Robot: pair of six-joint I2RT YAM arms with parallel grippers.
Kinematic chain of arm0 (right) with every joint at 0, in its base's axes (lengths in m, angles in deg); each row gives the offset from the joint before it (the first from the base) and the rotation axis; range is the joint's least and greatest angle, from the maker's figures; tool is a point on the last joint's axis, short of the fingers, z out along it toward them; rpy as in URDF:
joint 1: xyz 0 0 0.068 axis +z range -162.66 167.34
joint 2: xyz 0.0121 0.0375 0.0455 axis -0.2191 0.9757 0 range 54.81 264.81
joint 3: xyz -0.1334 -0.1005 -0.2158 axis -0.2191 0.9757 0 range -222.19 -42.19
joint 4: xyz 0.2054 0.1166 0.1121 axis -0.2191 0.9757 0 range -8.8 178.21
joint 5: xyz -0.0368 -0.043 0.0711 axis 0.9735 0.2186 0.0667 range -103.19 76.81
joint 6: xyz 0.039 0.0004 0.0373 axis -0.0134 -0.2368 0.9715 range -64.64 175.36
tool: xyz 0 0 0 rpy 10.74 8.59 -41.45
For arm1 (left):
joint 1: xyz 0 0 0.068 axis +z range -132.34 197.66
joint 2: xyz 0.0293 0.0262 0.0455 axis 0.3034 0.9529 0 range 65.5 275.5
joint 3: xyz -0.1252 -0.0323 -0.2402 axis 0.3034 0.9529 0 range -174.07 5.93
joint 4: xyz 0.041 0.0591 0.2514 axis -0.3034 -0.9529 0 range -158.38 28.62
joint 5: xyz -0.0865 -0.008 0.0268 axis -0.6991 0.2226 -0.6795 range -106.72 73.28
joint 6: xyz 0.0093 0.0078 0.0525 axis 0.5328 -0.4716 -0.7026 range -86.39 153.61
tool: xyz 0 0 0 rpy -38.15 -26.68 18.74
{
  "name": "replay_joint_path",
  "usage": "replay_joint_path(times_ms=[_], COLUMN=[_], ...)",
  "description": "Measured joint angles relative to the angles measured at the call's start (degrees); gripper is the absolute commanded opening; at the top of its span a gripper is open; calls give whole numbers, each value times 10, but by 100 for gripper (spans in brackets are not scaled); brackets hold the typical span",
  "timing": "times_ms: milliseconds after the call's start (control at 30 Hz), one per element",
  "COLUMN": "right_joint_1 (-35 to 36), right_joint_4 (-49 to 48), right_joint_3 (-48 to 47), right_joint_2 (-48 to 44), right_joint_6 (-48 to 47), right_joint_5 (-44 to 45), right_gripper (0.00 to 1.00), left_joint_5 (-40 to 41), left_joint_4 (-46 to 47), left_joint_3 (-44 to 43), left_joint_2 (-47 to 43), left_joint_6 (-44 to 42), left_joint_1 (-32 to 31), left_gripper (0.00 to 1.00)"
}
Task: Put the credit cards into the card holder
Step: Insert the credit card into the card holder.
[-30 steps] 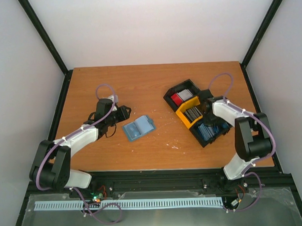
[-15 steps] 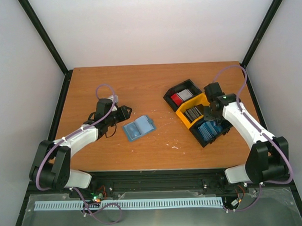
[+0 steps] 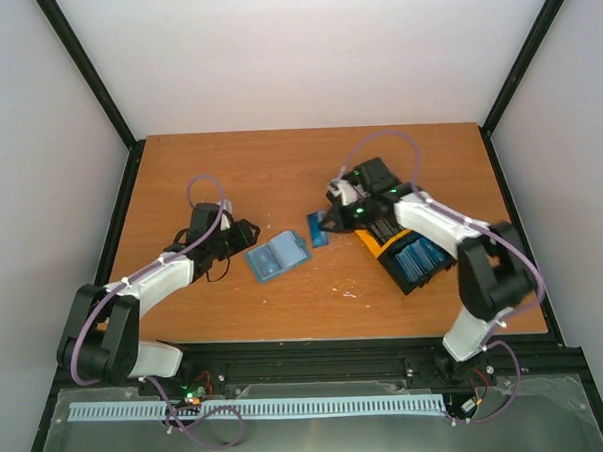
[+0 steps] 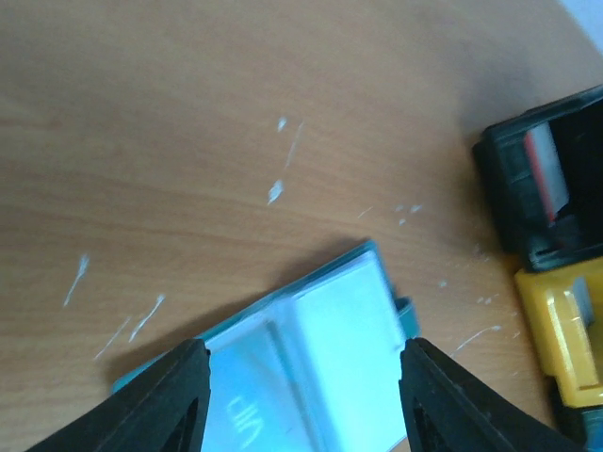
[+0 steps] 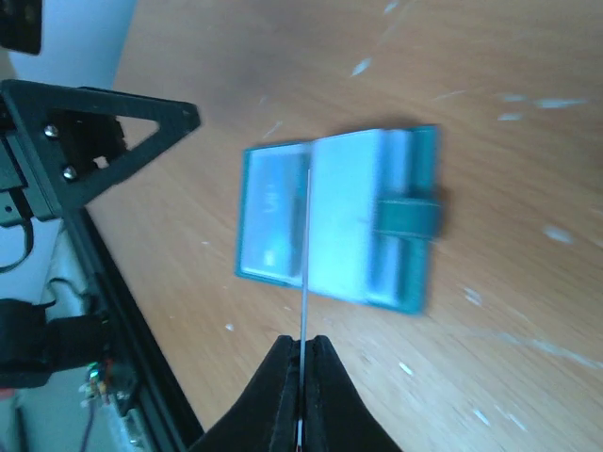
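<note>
1. The card holder (image 3: 277, 255) lies open and flat on the table (image 3: 279, 167), a little left of the middle and closer to the near edge than the far one. Its clear pockets face up, and its snap tab (image 5: 407, 215) sticks out from one side.
2. Just off the holder's right-hand side, the right gripper (image 3: 326, 223) is pinched tight on a single credit card (image 3: 317, 229) — blue, as it looks from above. From the wrist camera that card shows edge-on, as a thin pale line running out from between the fingers and across the holder's fold. I cannot tell whether it touches the holder.
3. On the other side, the left gripper (image 3: 248, 230) sits near the holder's far-left corner, its jaws spread wide and holding nothing. In its own camera the holder lies low in view, between the two fingers.
4. Further toward the right edge stands the black-and-yellow tray (image 3: 374, 245), with the right arm reaching across it. Red cards (image 4: 539, 160) sit in its far compartment and blue cards (image 3: 418, 261) in the one nearest the near edge — well apart from the holder.
</note>
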State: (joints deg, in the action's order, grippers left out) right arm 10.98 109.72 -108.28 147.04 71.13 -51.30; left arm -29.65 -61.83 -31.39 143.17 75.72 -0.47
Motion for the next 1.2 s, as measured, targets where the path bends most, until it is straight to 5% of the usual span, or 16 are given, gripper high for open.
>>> replay_joint_path(times_ms=[367, 1200], right_joint_1=[83, 95], right_joint_4=[-55, 52], right_joint_3=[-151, -240], right_joint_2=[263, 372], right_joint_6=[-1, -37], right_joint_5=[-130, -162], right_gripper=[3, 3], left_joint_5=[-11, -44], left_joint_4=[-65, -51], left_joint_3=[43, 47], left_joint_2=[3, 63], left_joint_6=[35, 47], left_joint_1=[2, 3], left_gripper=[40, 25])
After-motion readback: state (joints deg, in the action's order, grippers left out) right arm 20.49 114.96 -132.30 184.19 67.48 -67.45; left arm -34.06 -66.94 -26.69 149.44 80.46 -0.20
